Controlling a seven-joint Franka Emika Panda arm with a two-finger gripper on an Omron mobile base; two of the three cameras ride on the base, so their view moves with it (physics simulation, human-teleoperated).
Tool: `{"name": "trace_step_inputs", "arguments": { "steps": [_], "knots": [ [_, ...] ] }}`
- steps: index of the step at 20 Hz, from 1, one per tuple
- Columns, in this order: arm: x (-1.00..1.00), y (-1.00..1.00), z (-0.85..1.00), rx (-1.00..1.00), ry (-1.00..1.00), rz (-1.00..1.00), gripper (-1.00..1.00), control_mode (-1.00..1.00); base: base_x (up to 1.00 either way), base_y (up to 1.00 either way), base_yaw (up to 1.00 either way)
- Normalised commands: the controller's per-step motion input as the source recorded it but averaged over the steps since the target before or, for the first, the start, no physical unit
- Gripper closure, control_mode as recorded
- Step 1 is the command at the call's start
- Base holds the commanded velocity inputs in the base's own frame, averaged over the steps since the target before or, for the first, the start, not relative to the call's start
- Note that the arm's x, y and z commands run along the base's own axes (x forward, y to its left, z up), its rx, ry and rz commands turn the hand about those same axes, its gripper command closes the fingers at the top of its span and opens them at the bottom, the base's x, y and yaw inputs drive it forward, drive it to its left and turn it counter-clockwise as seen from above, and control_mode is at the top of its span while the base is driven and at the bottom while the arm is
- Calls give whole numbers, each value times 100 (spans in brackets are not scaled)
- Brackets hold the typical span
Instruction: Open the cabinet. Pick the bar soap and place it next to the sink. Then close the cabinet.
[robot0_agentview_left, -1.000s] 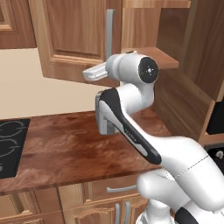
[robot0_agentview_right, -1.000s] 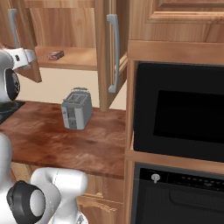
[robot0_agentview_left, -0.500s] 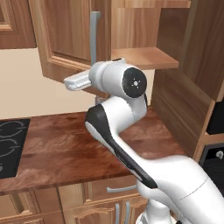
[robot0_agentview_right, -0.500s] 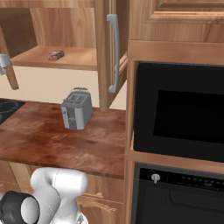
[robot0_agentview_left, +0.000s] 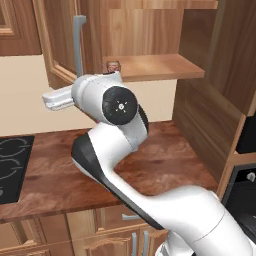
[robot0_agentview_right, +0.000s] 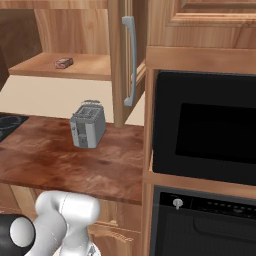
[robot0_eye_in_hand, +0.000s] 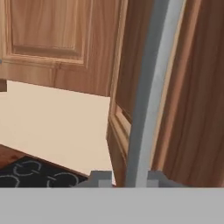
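The cabinet (robot0_agentview_left: 150, 35) stands with both doors swung out, and its shelf (robot0_agentview_right: 80, 67) is exposed. On that shelf lies the bar soap (robot0_agentview_right: 63, 62), a small pinkish-red block, also visible past the arm as the bar soap (robot0_agentview_left: 114, 65). My gripper (robot0_eye_in_hand: 129, 177) is open around the left door's grey bar handle (robot0_eye_in_hand: 151, 87), which rises between the two fingertips. In the left base view the handle (robot0_agentview_left: 77, 42) sits on the opened left door, with my white hand (robot0_agentview_left: 57, 98) just below it. The sink is out of view.
A grey toaster (robot0_agentview_right: 87, 125) stands on the brown counter (robot0_agentview_right: 60, 160) under the shelf. The right door's handle (robot0_agentview_right: 129, 60) hangs beside a black built-in oven (robot0_agentview_right: 205, 127). A black cooktop (robot0_agentview_left: 12, 160) lies at the counter's left end.
The hand has swung left with the left door's handle, drawing that door wider open. It has left the right base view, and the shelf with the soap now shows past the arm.
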Motion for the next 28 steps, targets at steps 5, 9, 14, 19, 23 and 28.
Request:
{"name": "trace_step_inputs", "arguments": {
  "steps": [5,9,14,19,23,28],
  "knots": [
    [-1,-19,2,8,2,-10,100,-100,0,0,0],
    [-6,-22,0,15,7,-13,-100,-100,0,0,0],
    [-32,0,6,2,0,0,-100,-100,0,0,0],
    [-64,-23,28,7,0,-1,-100,-100,0,0,0],
    [-32,-100,21,15,0,-8,-100,-100,0,0,0],
    [-33,-100,19,21,0,-8,-100,-100,0,0,0]
  ]
}}
